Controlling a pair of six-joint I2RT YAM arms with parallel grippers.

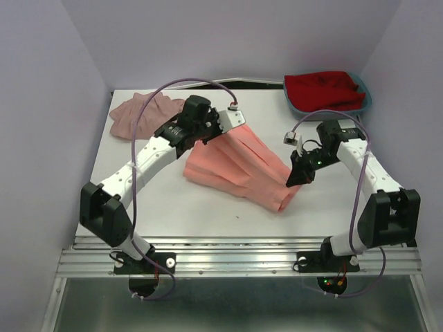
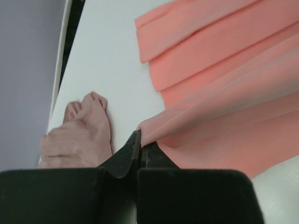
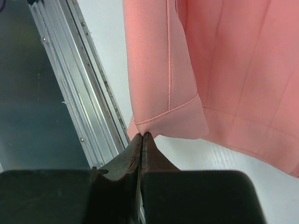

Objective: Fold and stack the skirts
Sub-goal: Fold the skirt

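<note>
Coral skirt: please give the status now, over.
Left gripper shut on coral skirt edge. Right gripper shut on its waistband corner. Mauve skirt apart, far left. Nothing in the way.

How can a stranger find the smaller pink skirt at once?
Start at the white table, then go to its far left corner. A crumpled dusty mauve skirt lies there. Unlike the brighter salmon pleated skirt mid-table, it is smaller and duller in colour.
</note>
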